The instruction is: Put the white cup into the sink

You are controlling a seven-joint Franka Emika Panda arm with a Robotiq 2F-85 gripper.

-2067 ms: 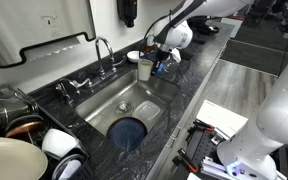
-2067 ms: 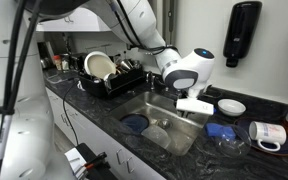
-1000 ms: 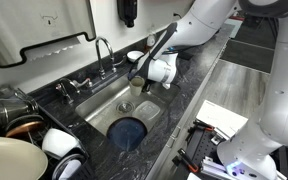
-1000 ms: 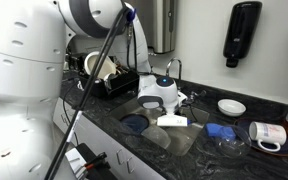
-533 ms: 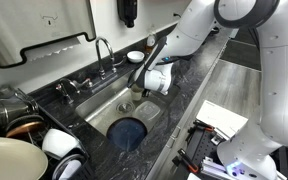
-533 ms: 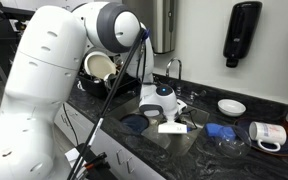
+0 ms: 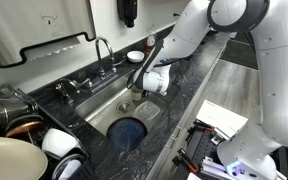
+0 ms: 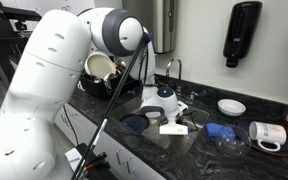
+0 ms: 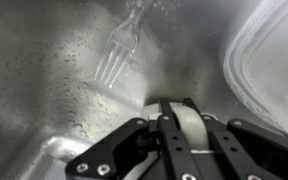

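Observation:
My gripper is down inside the stainless-steel sink, near its end by the faucet. It is shut on the white cup, with the fingers pinching the cup's wall. In an exterior view the cup shows just under the gripper, low in the basin. In the exterior view from across the counter, the wrist hangs over the sink and hides the cup. I cannot tell whether the cup touches the sink floor.
A clear plastic fork and a clear container lie in the basin. A blue dish sits beside the drain. The faucet is behind, a dish rack at one end, and a white bowl and mug are on the counter.
The arm carried the cup from the counter beside the faucet over and down into the basin. In the last half second it has barely moved.

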